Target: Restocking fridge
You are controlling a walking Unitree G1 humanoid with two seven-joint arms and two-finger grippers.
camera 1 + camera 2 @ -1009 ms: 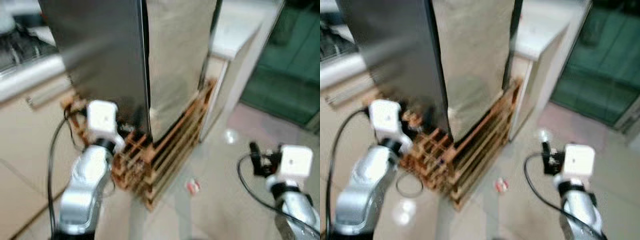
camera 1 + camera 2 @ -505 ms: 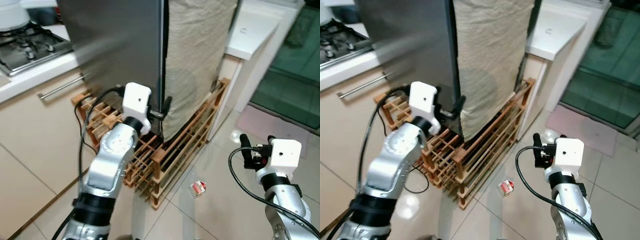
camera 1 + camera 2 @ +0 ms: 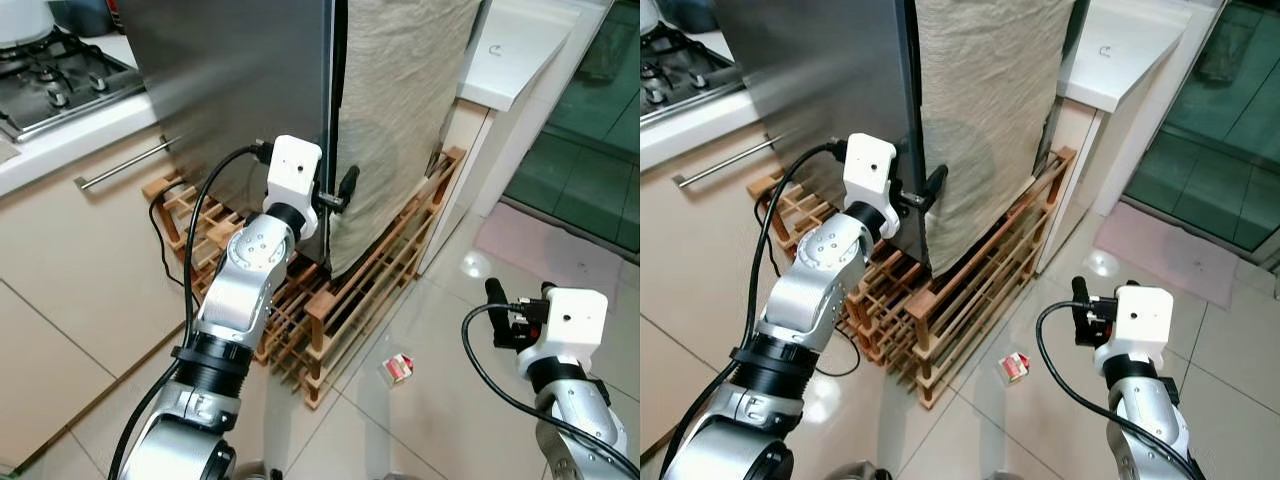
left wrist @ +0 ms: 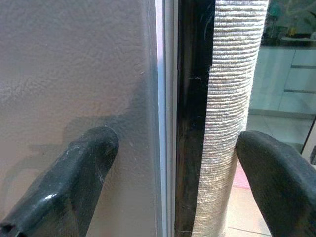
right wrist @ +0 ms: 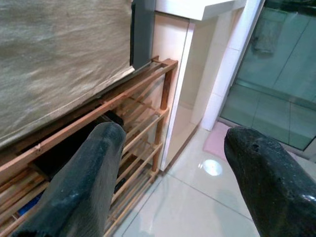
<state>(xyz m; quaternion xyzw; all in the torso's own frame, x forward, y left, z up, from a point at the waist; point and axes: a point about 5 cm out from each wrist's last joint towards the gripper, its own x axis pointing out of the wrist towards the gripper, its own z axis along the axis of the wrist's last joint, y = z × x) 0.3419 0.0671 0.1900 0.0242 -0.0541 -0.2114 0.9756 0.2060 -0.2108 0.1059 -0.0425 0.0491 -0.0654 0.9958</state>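
A kitchen with pale floor tiles (image 3: 120,330) holds a tall steel fridge (image 3: 240,90) standing on a low wooden slatted rack (image 3: 340,290), with a hob (image 3: 55,80) on the worktop to its left and a white counter (image 3: 515,50) to its right. A beige cloth (image 3: 400,110) hangs down the fridge's right-hand face, reaching the rack's top edge. The left gripper (image 3: 338,192) is raised to the fridge's front corner, its fingers (image 4: 74,182) spread wide on either side of the dark seam between the steel door and the cloth, gripping nothing. The right gripper (image 3: 1080,300) hangs low over the floor, well apart from the fridge, its fingers (image 5: 89,182) also wide apart and empty. A small red-and-white packet (image 3: 398,369) lies on the tiles just beside the rack's near corner.
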